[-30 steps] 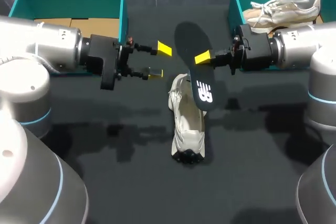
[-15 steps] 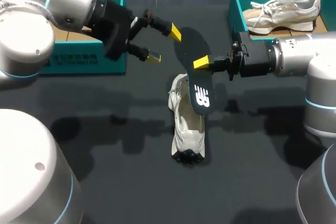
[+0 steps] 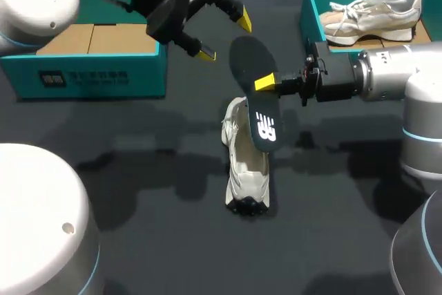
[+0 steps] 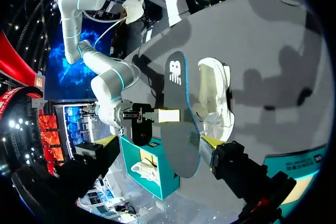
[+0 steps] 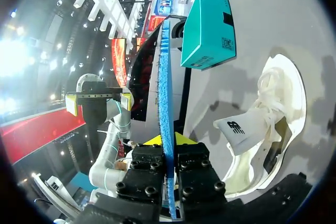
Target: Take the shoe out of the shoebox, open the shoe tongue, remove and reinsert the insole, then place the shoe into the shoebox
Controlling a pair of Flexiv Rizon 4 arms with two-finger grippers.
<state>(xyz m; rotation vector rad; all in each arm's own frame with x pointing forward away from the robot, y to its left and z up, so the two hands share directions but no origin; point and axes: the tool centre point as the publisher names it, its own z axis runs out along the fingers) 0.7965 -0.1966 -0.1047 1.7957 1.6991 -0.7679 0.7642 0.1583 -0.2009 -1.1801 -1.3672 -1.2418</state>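
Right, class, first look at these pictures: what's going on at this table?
The right pincer is shut on a dark insole, holding it above the white shoe, which lies on the table. The left pincer is open and empty, raised near the left box. A second shoe lies in the right box. So the insole is out and not yet back in the shoe.

A dark table [image 3: 138, 233] carries a white shoe [image 3: 243, 170] near its middle, standing on its sole. At the far side stand two open teal boxes, well apart from the shoe: the left shoebox [image 3: 90, 77] and the right shoebox [image 3: 312, 5]
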